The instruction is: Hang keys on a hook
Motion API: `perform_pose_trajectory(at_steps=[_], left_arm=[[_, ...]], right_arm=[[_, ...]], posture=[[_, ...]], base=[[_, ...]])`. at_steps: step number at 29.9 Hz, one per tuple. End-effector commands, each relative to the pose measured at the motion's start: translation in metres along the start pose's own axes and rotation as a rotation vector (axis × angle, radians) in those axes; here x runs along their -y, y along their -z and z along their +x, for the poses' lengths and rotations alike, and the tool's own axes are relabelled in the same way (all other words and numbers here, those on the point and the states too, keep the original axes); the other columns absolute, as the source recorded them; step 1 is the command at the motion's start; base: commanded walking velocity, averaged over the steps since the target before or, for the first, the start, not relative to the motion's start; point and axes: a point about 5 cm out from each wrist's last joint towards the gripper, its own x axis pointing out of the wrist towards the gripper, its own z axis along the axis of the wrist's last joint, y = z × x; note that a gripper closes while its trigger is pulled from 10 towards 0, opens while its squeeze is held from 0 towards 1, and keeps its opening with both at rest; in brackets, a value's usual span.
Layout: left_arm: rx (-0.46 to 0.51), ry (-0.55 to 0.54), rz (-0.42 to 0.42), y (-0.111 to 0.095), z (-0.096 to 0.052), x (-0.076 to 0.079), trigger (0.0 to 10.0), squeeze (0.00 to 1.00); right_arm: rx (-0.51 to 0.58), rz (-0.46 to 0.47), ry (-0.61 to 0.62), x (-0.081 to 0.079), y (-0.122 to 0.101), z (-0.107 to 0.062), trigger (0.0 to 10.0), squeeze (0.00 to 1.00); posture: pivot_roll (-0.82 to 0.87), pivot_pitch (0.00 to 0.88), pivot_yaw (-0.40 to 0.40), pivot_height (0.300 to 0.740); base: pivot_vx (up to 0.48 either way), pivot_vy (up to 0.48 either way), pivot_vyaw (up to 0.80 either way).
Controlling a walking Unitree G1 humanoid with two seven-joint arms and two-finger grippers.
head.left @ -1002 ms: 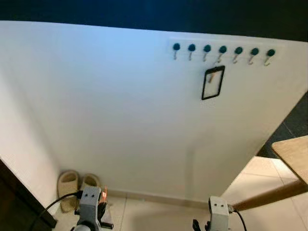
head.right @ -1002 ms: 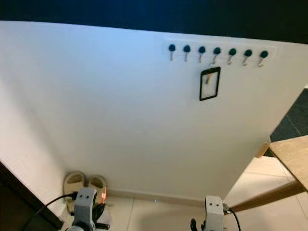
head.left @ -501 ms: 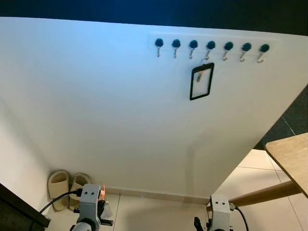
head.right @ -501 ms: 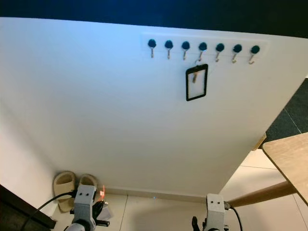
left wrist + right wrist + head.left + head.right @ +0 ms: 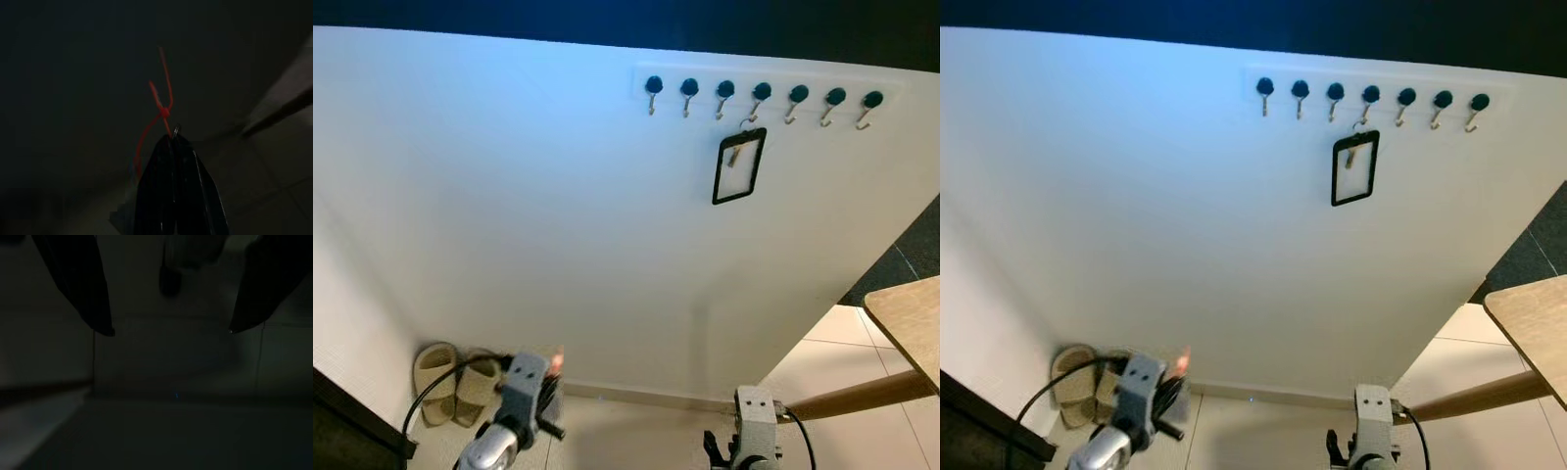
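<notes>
The left gripper (image 5: 172,139) is pinched closed on the keys (image 5: 175,130): its 2 black fingers (image 5: 190,196) meet at their tips, with a small metal ring poking out between them and a knotted red cord (image 5: 164,110) looping on past it. In the head views this gripper (image 5: 540,397) sits low at about 7 o'clock, raised a little off the floor, the reddish cord (image 5: 556,358) showing at its upper edge. It is well apart from the wall rack and far below it.

The right gripper (image 5: 168,330) hangs low at about 5 o'clock (image 5: 724,452) with its fingers spread wide, nothing between them, facing dim floor tiles.

Outward from the left gripper, a pair of beige slippers (image 5: 450,380) lies against the base of the wall at 8 o'clock, just beside a dark furniture edge (image 5: 352,431) at the corner. A broad white wall (image 5: 529,215) fills the middle, bare from the skirting up to the rack.

The hook rack (image 5: 762,94) runs along the top of the wall at about 1 o'clock, with 7 dark knobs, each carrying a small metal hook. From the 4th hook (image 5: 754,110) hangs a black-framed card holder (image 5: 739,166), slightly tilted. The other 6 hooks carry nothing.

At 4 o'clock a wooden table edge (image 5: 906,318) and its slanted leg (image 5: 857,397) stand over pale floor tiles (image 5: 832,362), beyond the wall's right edge.
</notes>
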Motion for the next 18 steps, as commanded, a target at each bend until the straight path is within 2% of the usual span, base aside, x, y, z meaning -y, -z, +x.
perform_pose_trajectory(at_steps=[1, 3, 4, 6, 7, 8, 9, 10, 12, 13, 16, 18], left_arm=[[0.097, 0.088, 0.086, -0.029, 0.013, 0.002, 10.0, 0.00], [0.159, 0.129, 0.138, -0.052, 0.021, 0.003, 10.0, 0.00], [0.159, 0.129, 0.138, -0.052, 0.021, 0.003, 10.0, 0.00], [0.282, 0.141, 0.223, -0.101, 0.035, -0.005, 10.0, 0.00], [0.282, 0.141, 0.223, -0.101, 0.035, -0.005, 10.0, 0.00], [0.415, 0.140, 0.288, -0.150, 0.041, -0.011, 10.0, 0.00], [0.460, 0.140, 0.309, -0.165, 0.041, -0.012, 10.0, 0.00], [0.460, 0.140, 0.309, -0.165, 0.041, -0.012, 10.0, 0.00], [0.507, 0.150, 0.355, -0.185, 0.040, -0.014, 10.0, 0.00], [0.507, 0.150, 0.355, -0.185, 0.040, -0.014, 10.0, 0.00], [0.528, 0.147, 0.426, -0.204, 0.038, -0.017, 10.0, 0.00], [0.526, 0.141, 0.437, -0.207, 0.037, -0.018, 10.0, 0.00]], right_arm=[[0.081, -0.048, -0.036, -0.005, -0.014, 0.003, 10.0, 0.00], [0.126, -0.066, -0.053, -0.007, -0.022, 0.003, 10.0, 0.00], [0.126, -0.066, -0.053, -0.007, -0.022, 0.003, 10.0, 0.00], [0.197, -0.056, -0.057, -0.009, -0.034, 0.005, 10.0, 0.00], [0.197, -0.056, -0.057, -0.009, -0.034, 0.005, 10.0, 0.00], [0.277, -0.034, -0.047, -0.010, -0.048, 0.005, 10.0, 0.00], [0.319, -0.026, -0.043, -0.011, -0.055, 0.005, 10.0, 0.00], [0.319, -0.026, -0.043, -0.011, -0.055, 0.005, 10.0, 0.00], [0.406, -0.031, -0.044, -0.013, -0.068, 0.003, 10.0, 0.00], [0.406, -0.031, -0.044, -0.013, -0.068, 0.003, 10.0, 0.00], [0.539, -0.058, -0.038, -0.016, -0.088, -0.001, 10.0, 0.00], [0.565, -0.058, -0.033, -0.016, -0.092, -0.002, 10.0, 0.00]], posture=[[0.05, 0.060, -0.021, 0.740], [0.05, 0.061, -0.021, 0.740], [0.05, 0.061, -0.021, 0.740], [0.05, 0.064, -0.016, 0.740], [0.05, 0.064, -0.016, 0.740], [0.05, 0.067, -0.014, 0.740], [0.05, 0.067, -0.014, 0.740], [0.05, 0.067, -0.014, 0.740], [0.04, 0.069, -0.011, 0.740], [0.04, 0.069, -0.011, 0.740], [0.04, 0.071, -0.010, 0.740], [0.04, 0.071, -0.010, 0.740]], base=[[0.000, 0.000, 0.00], [0.000, 0.000, 0.00], [0.000, 0.000, 0.00], [0.000, 0.000, 0.00], [0.000, 0.000, 0.00], [0.000, 0.000, 0.00], [0.000, 0.000, 0.00], [0.000, 0.000, 0.00], [0.000, 0.000, 0.00], [0.000, 0.000, 0.00], [0.000, 0.000, 0.00], [0.000, 0.000, 0.00]])
